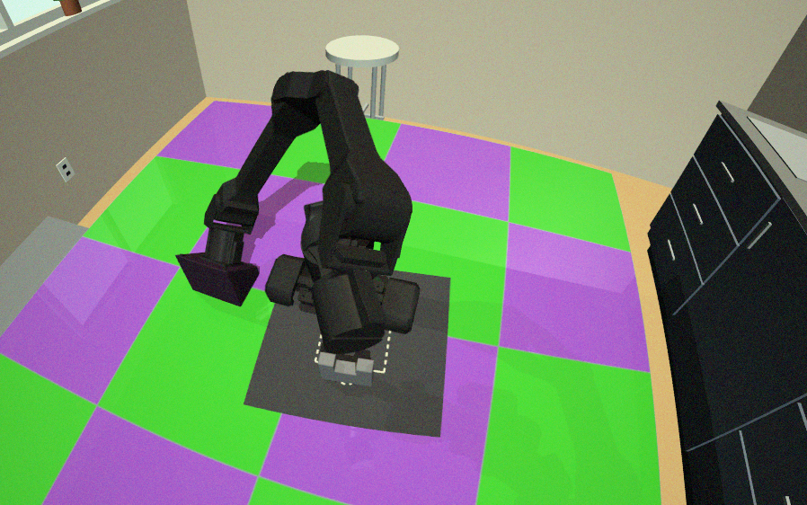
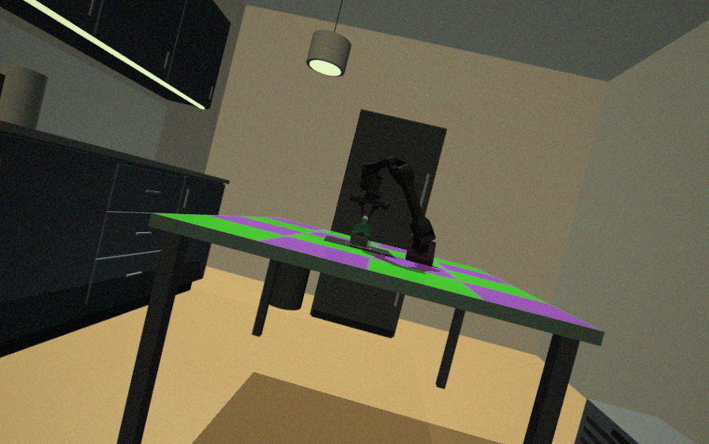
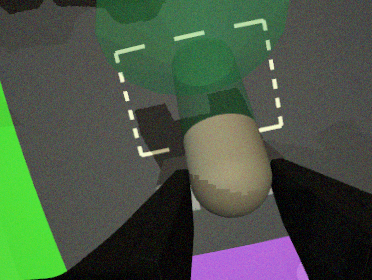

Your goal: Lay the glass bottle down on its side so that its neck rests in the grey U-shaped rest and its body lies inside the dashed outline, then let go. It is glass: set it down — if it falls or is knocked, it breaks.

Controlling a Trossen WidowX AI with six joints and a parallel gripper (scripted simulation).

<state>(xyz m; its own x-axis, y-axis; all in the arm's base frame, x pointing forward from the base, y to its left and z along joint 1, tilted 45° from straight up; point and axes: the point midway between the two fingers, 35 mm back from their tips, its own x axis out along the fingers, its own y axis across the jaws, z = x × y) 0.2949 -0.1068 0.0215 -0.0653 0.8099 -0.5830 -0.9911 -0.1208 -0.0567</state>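
Note:
The green glass bottle (image 2: pixel 362 227) (image 3: pixel 192 75) has a tan top (image 3: pixel 230 160). My gripper (image 2: pixel 365 213) (image 3: pixel 231 175) is shut on its neck end. In the exterior view the bottle looks about upright; any tilt towards or away from that camera cannot be told. In the top view the arm hides it. In the wrist view its body overlaps the far part of the dashed outline (image 1: pixel 379 371) (image 3: pixel 270 128). The grey U-shaped rest (image 1: pixel 326 360) stands at the outline's near edge, just below the wrist in the top view; the bottle top and fingers mostly hide it in the wrist view.
A dark grey mat (image 1: pixel 410 393) (image 3: pixel 65 150) lies under the rest and outline on the green and purple checkered table (image 1: pixel 553 404) (image 2: pixel 324 253). The arm's base (image 1: pixel 220 279) (image 2: pixel 420 253) stands beside the mat. Dark cabinets (image 1: pixel 731 250) stand beyond the table edge.

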